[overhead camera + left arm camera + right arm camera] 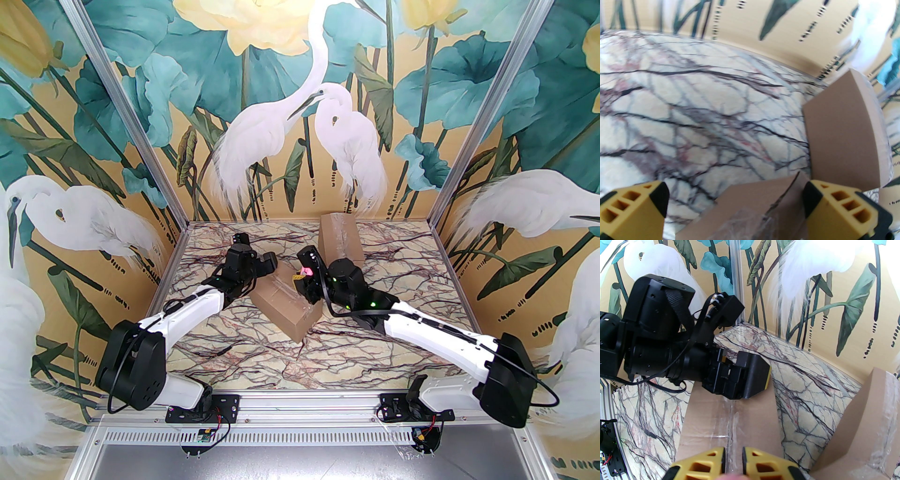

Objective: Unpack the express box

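The express box point(286, 304), brown cardboard with clear tape along its top seam, lies flat at the table's middle. My left gripper point(271, 262) hovers open over the box's far left corner. In the left wrist view its yellow fingers point(632, 211) stand wide apart with that corner point(750, 211) below them. My right gripper point(300, 280) is at the box's far right edge, nearly shut and empty. Seen from the right wrist, its fingertips point(733, 460) leave a thin gap over the taped seam point(731, 418), facing the left gripper's fingers point(755, 373).
A second taped cardboard box point(340, 236) stands upright near the back wall, behind the right arm, also seen as box point(841, 131) and box point(862, 418). Marble-patterned table point(225, 342) is bounded by painted walls on three sides.
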Controlling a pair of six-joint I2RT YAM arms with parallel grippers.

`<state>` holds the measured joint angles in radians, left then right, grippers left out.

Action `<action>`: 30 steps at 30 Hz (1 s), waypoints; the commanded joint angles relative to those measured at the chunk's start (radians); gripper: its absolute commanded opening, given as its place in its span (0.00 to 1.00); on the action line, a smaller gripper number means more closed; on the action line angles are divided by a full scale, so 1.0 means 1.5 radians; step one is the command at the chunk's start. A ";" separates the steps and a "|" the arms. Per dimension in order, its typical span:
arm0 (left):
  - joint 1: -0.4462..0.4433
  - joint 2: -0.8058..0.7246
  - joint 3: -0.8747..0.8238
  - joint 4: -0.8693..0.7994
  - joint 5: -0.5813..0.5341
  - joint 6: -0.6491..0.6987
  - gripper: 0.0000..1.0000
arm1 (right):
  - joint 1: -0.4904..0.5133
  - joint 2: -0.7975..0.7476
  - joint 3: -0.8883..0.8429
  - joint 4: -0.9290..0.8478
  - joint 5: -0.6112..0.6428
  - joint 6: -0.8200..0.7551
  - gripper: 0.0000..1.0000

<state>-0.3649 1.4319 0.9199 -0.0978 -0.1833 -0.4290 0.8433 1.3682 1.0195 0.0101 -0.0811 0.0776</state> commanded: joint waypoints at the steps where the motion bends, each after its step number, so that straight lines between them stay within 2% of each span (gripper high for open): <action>1: 0.019 -0.005 -0.001 -0.170 -0.032 0.014 1.00 | -0.011 0.033 0.028 -0.007 -0.031 -0.023 0.00; 8: 0.081 -0.035 0.064 -0.234 0.078 0.089 1.00 | -0.020 0.057 0.065 -0.008 -0.050 -0.046 0.00; 13: 0.087 -0.016 0.142 -0.318 0.105 0.120 1.00 | -0.020 0.047 0.062 0.008 -0.057 -0.044 0.00; 16: 0.087 -0.010 0.176 -0.327 0.131 0.124 1.00 | -0.019 0.050 0.065 0.016 -0.069 -0.052 0.00; 21: 0.073 0.002 0.219 -0.302 0.200 0.145 0.99 | -0.019 0.058 0.069 0.034 -0.081 -0.056 0.00; 24: 0.054 0.050 0.261 -0.310 0.241 0.165 0.99 | -0.019 0.062 0.073 0.035 -0.077 -0.059 0.00; 30: -0.005 0.135 0.318 -0.331 0.272 0.204 0.93 | -0.019 0.061 0.075 0.021 -0.062 -0.069 0.00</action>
<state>-0.3435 1.5993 1.3724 -0.5442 0.1593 -0.1741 0.8177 1.4540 1.1007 0.0284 -0.1837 -0.0051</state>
